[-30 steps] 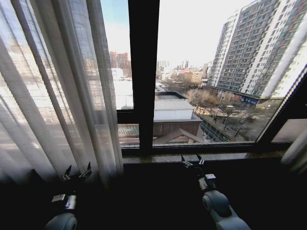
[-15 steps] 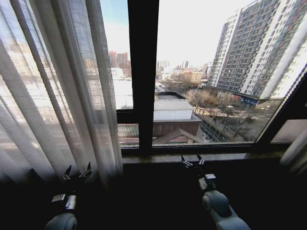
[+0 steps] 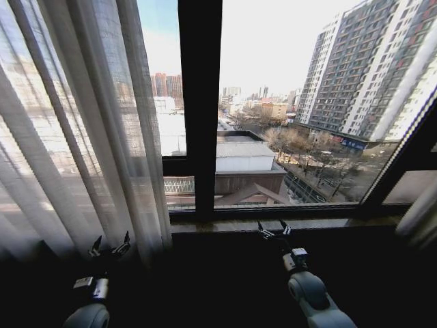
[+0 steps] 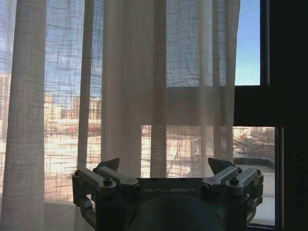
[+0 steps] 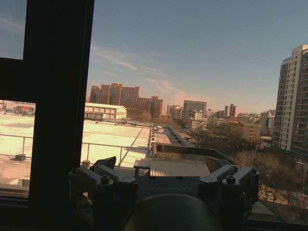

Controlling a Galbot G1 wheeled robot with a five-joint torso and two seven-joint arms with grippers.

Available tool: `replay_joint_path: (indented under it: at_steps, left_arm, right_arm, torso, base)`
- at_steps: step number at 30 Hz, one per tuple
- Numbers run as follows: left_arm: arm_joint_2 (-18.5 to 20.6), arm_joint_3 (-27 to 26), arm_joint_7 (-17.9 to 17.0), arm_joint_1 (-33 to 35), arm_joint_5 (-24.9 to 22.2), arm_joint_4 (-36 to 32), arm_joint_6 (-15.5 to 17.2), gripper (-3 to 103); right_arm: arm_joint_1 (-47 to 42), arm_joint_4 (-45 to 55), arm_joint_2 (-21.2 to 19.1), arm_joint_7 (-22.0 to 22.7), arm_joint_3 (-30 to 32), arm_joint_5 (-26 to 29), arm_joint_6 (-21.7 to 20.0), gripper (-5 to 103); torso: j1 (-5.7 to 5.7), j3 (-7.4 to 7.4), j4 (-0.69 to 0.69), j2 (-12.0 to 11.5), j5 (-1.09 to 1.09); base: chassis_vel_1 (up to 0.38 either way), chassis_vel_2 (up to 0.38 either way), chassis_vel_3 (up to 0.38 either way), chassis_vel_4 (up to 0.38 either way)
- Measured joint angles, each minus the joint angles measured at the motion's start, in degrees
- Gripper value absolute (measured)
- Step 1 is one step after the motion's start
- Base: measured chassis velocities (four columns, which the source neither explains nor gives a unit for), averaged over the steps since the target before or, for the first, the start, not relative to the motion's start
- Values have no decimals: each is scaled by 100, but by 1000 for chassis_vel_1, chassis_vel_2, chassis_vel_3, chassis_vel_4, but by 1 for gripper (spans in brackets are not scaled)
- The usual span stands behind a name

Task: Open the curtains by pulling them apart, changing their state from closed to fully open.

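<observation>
Between the earlier head frame and now, window bars, skyline and curtains have all slid slightly left together, so I read a small camera turn, not a move of the fabric; both arms sit where they sat. Left curtain: sheer pleated panel gathered on the robot's left, covering the left part of the window, its inner edge just left of the dark central frame bar. Right curtain: a pale fold low at the right margin, apparently already drawn aside. Left gripper: low, pointed at the hem region of the left panel, jaws spread wide and holding nothing; from the left wrist the gripper faces the pleats square on, fabric ahead of the jaws but not between them. Right gripper: at the dark sill before bare glass, jaws likewise wide and empty, well apart from either panel. Key relation: the left panel's long axis runs vertical, directly ahead of and above the left jaws; its free edge lies toward the centre bar. I judge the left arm far nearer for any further pull leftward.
</observation>
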Motion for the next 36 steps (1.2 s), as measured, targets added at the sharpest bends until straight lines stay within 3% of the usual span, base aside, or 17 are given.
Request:
replay_joint_path:
  at_steps: [36]
  left_arm:
    - [0,1,-1,0,0,0,0,100]
  right_arm:
    - [0,0,0,0,0,0,0,100]
  torso:
    - [0,0,1,1,1]
  base:
    - [-12,-14,14,14]
